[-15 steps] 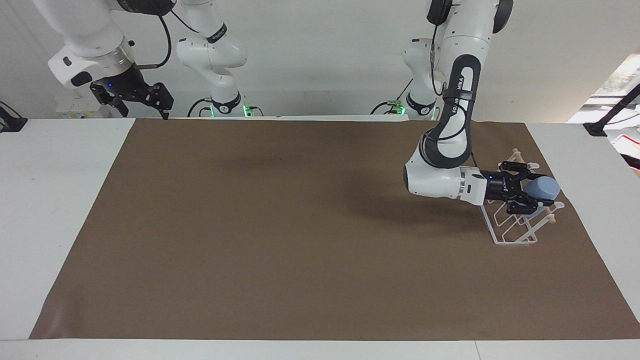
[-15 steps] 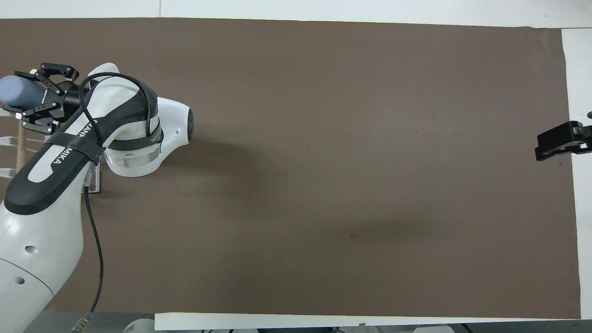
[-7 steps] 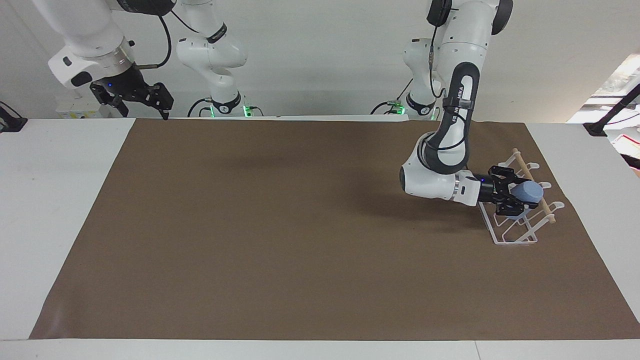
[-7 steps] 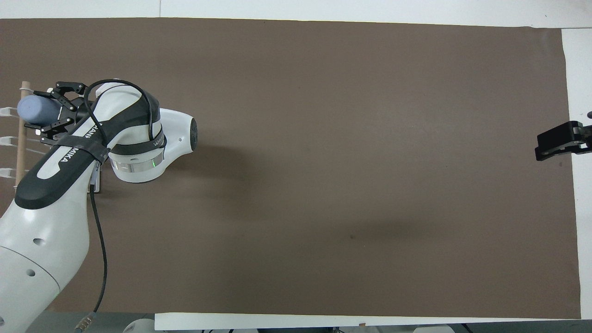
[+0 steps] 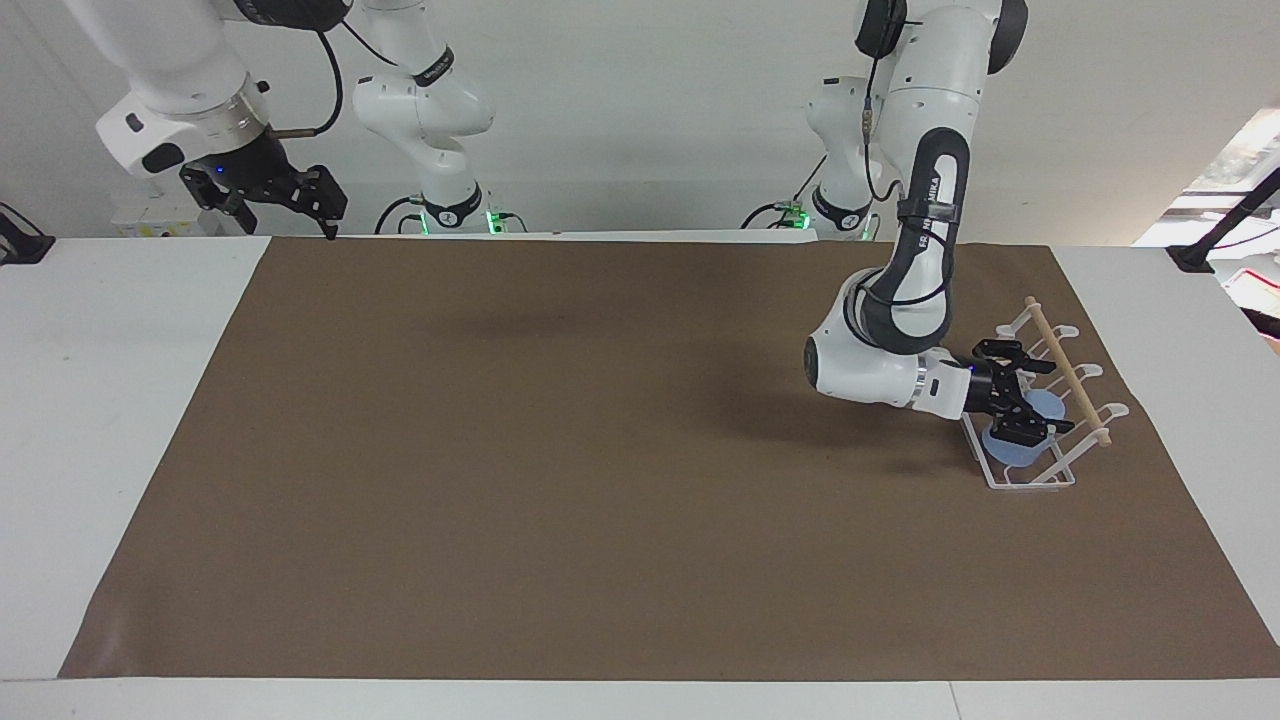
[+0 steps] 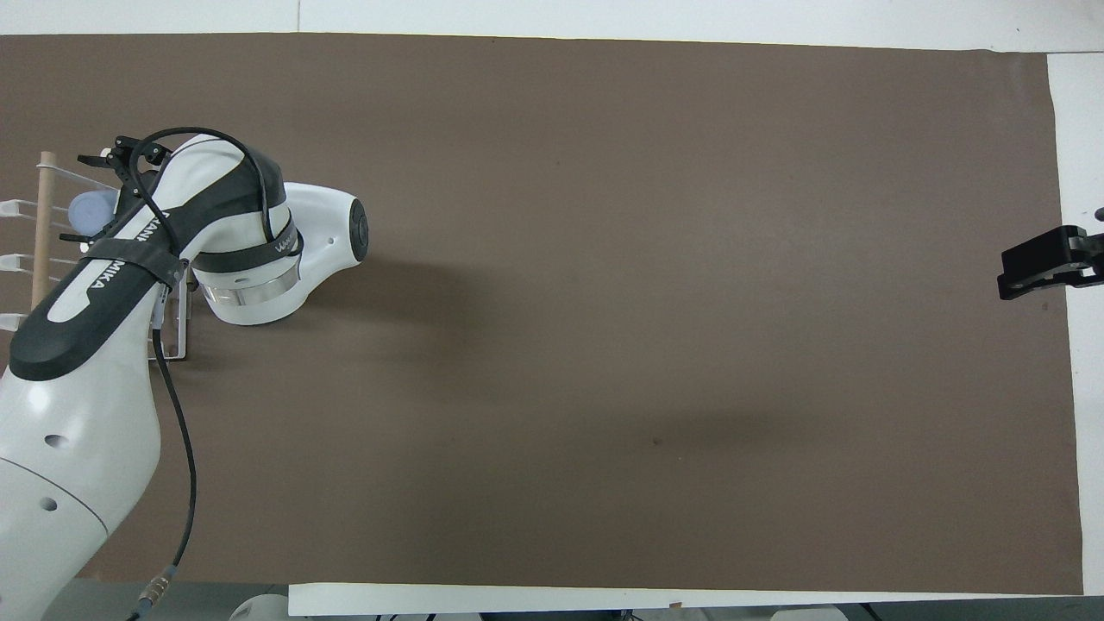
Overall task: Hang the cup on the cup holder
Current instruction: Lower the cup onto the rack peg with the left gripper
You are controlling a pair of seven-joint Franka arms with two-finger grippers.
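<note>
The light-blue cup (image 5: 1046, 407) lies tilted on the slanted prongs of the white wire cup holder (image 5: 1030, 478), just under its wooden dowel, at the left arm's end of the table. My left gripper (image 5: 1036, 404) is pitched down into the holder and is open around the cup. In the overhead view the left arm covers most of the holder (image 6: 39, 246), and only part of the cup (image 6: 84, 210) shows at the left gripper (image 6: 93, 200). My right gripper (image 5: 285, 205) waits open and raised over the right arm's end of the table; its tip also shows in the overhead view (image 6: 1035, 269).
A brown mat (image 5: 560, 450) covers most of the white table (image 5: 110, 400). The holder stands near the mat's edge at the left arm's end.
The left gripper has lowered with the cup, from above the dowel down onto the holder's prongs. The right arm has not moved.
</note>
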